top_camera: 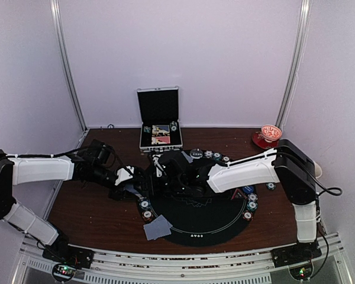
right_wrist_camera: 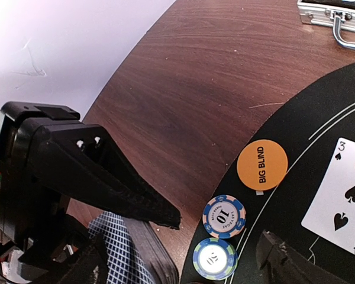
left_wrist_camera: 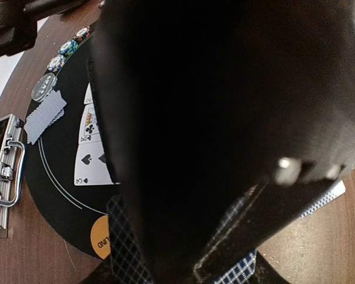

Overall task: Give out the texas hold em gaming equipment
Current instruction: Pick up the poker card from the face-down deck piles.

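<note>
A deck of checked blue-backed playing cards (right_wrist_camera: 125, 255) sits in my left gripper (top_camera: 132, 180), which is part open around it just off the round black mat's (top_camera: 195, 220) left rim. My right gripper (right_wrist_camera: 219, 234) is open beside that deck, with one black finger (right_wrist_camera: 115, 186) lying over the deck's top and the other (right_wrist_camera: 284, 260) above the mat. Between them lie a "10" chip (right_wrist_camera: 224, 216) and a "50" chip (right_wrist_camera: 214, 258). An orange BIG BLIND disc (right_wrist_camera: 262, 164) and a face-up three of spades (right_wrist_camera: 343, 198) rest on the mat. In the left wrist view a dark shape hides most of the scene.
The open silver case (top_camera: 160, 127) stands behind the mat. A red and white dish (top_camera: 267, 136) sits at the back right. Chips (top_camera: 248, 204) ring the mat's rim. Face-down cards (top_camera: 157, 228) lie at its front left, and another face-down pair (left_wrist_camera: 44, 115) lies near a grey disc (left_wrist_camera: 44, 87).
</note>
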Available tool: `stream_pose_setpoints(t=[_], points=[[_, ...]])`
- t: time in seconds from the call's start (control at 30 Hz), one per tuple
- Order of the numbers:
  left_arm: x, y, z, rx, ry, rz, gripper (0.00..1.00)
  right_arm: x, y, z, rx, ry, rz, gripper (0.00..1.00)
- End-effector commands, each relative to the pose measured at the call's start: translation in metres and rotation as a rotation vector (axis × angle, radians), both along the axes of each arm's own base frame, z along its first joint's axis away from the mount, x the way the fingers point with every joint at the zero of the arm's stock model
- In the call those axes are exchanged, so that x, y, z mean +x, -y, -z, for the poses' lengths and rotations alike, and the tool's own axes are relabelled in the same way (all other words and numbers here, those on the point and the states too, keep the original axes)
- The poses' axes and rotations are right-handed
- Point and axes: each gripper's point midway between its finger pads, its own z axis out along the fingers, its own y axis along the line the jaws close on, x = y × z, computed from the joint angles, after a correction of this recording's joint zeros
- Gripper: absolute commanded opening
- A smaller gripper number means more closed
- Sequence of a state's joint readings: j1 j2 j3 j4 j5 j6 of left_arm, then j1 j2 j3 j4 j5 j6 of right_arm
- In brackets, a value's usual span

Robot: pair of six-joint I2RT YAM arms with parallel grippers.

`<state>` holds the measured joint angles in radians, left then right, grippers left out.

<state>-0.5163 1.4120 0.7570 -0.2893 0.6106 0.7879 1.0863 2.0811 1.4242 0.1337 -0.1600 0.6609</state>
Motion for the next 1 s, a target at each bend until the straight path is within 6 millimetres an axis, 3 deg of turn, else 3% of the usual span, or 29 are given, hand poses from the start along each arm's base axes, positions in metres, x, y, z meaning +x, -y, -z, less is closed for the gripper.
stream_pose_setpoints(t=[0.0,0.2,0.4,0.67,0.8,0.97], points=[[0.0,0.004,-0.011,-0.034,0.029,0.025,0.57,0.009,-0.006,-0.002,0.031,-0.008,0.014,0.84],[-0.001,0.004,-0.01,-0.033,0.026,0.027,0.56,0.021,0.004,0.015,0.011,-0.044,0.044,0.68],[0.0,0.004,-0.009,-0.03,0.025,0.026,0.56,0.03,0.024,0.016,-0.026,-0.026,0.098,0.53],[0.001,0.004,-0.009,-0.028,0.024,0.024,0.56,0.029,0.043,0.012,-0.065,-0.008,0.118,0.47],[0.001,0.004,-0.007,-0.024,0.023,0.023,0.56,0.022,0.039,0.007,-0.056,-0.011,0.085,0.39],[0.002,0.004,-0.005,-0.018,0.017,0.02,0.56,0.003,0.023,-0.006,-0.027,-0.006,0.003,0.21]])
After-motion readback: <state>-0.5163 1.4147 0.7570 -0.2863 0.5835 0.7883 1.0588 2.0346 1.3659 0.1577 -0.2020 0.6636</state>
